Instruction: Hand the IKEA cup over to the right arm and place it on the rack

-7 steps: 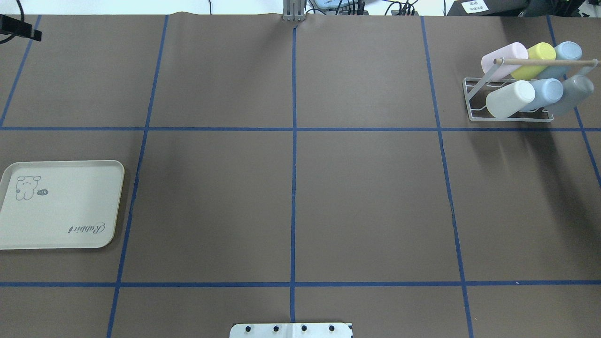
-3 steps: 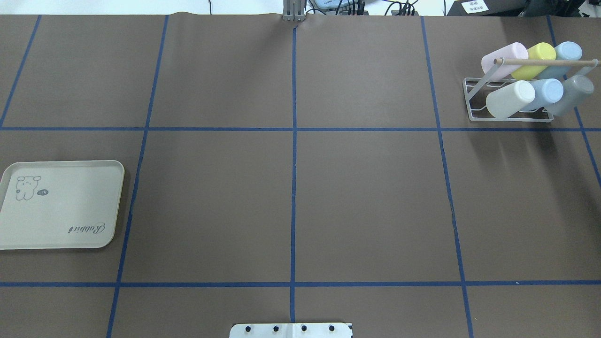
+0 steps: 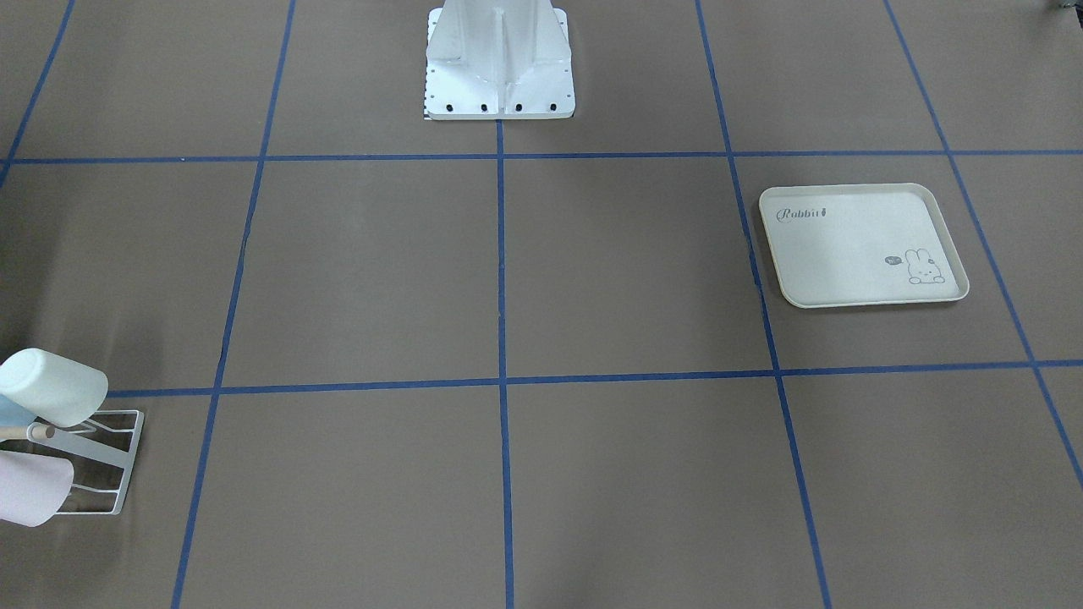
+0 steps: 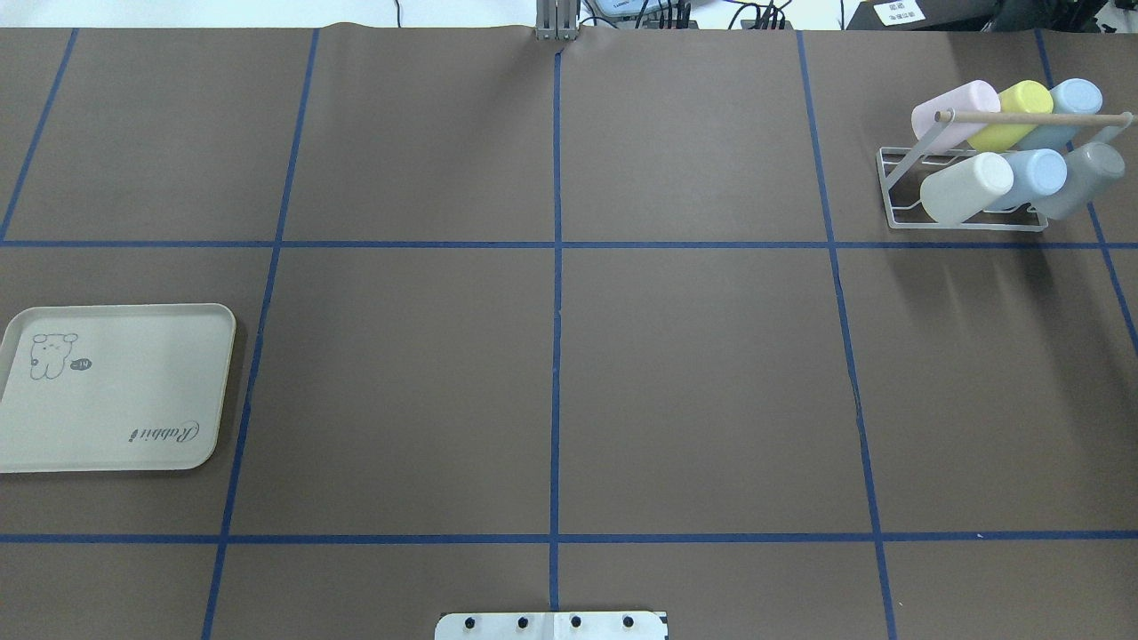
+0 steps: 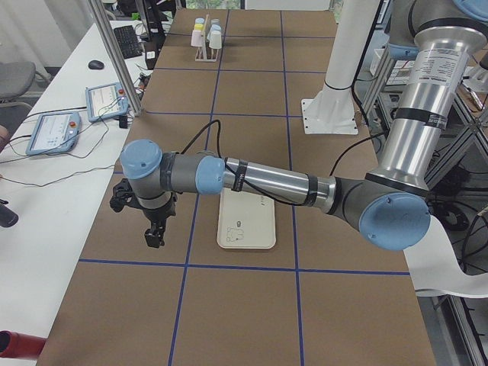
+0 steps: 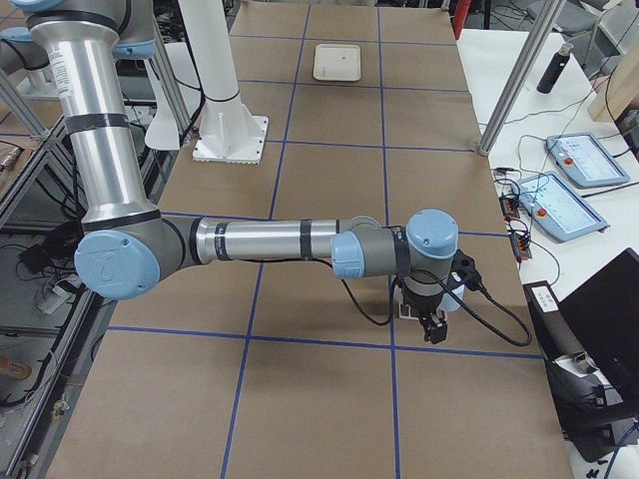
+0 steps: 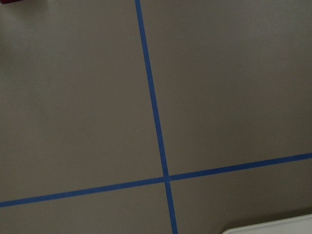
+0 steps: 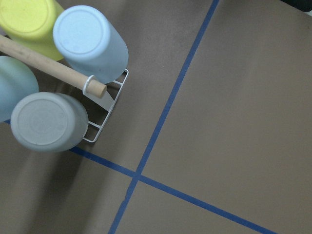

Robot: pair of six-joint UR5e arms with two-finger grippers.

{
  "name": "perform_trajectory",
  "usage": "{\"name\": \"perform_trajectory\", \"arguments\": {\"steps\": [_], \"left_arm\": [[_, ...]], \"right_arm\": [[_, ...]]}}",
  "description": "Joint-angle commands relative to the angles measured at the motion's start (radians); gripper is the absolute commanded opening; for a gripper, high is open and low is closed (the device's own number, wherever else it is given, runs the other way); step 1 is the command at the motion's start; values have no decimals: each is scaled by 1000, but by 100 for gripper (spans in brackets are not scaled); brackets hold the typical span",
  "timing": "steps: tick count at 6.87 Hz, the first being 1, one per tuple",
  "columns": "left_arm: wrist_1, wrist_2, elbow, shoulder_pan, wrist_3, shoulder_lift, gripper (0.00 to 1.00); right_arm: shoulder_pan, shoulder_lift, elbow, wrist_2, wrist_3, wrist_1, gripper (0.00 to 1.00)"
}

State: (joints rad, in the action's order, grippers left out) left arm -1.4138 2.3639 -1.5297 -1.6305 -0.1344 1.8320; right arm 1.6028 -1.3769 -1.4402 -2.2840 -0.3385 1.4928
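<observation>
Backing off cleanly matters: rack (image 4: pixel 960 228) loaded; right gripper (image 6: pixel 432 327) should rise clear of dowel (image 4: pixel 1031 116). Whether it or left gripper (image 5: pixel 155 232) is spread: cannot tell.

Cream rabbit-print tray (image 4: pixel 116 391), flat on brown worktop (image 4: pixel 693 382) gridded with blue tape (image 4: pixel 556 356); two screen pendants (image 6: pixel 584 160) on side table (image 6: pixel 569 115)

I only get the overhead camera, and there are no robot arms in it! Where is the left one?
Observer: The left side camera shows it stretched high over the table, with the left gripper pointing down beside the tray.
Operator: And the right one?
Observer: In the right side camera, the right gripper hangs close by the rack.
Operator: What does its own camera see?
Observer: It looks down on the bottom of the grey cup, next to the rack's wooden dowel.
</observation>
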Motion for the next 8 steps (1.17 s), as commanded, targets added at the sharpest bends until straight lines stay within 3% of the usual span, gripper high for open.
{"name": "perform_trajectory", "arguments": {"steps": [1, 6, 8], "left_arm": [[169, 1, -146, -2, 3, -3, 100], [144, 6, -187, -3, -1, -124, 100], [148, 3, -223, -2, 6, -135, 100]], "right_arm": [[-29, -4, 3, 0, 12, 0, 100], [-75, 6, -66, -38, 42, 6, 100], [-75, 21, -138, -43, 42, 154, 100]]}}
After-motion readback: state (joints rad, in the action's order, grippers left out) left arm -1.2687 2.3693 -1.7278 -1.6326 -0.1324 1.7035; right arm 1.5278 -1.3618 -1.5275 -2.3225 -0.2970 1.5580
